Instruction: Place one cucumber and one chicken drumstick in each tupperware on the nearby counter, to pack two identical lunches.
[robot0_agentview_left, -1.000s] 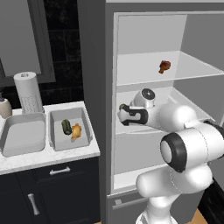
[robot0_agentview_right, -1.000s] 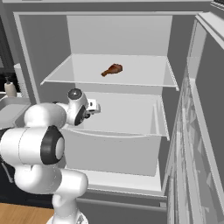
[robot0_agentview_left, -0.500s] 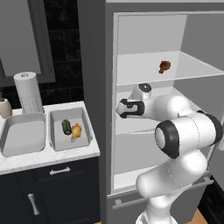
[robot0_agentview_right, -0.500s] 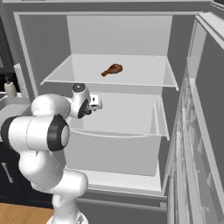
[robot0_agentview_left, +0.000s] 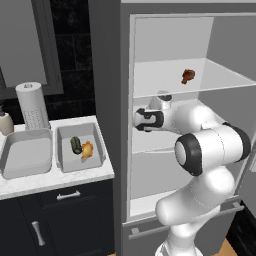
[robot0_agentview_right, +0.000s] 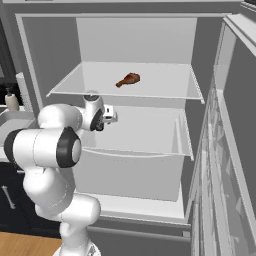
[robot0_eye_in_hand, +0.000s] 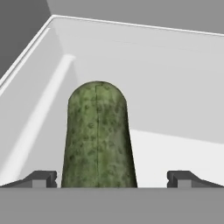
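Left tupperware (robot0_agentview_left: 26, 157) on the counter (robot0_agentview_left: 55, 181) is empty; right tupperware (robot0_agentview_left: 80, 147) holds one cucumber and one drumstick. In the fridge (robot0_agentview_right: 135, 125), the gripper (robot0_eye_in_hand: 112, 178) has jaws spread either side of the second cucumber (robot0_eye_in_hand: 98, 135), not yet pinching. Step in hand looks like the grasp: close, lift, carry to the left tupperware; the shelf drumstick (robot0_agentview_right: 128, 79) remains.

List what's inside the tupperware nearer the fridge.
The tupperware holds one cucumber and one chicken drumstick, side by side. Its floor beneath them is hidden.

Two cucumbers (robot0_eye_in_hand: 97, 135) (drumsticks (robot0_agentview_left: 188, 75) too), two tupperwares (robot0_agentview_left: 27, 155)
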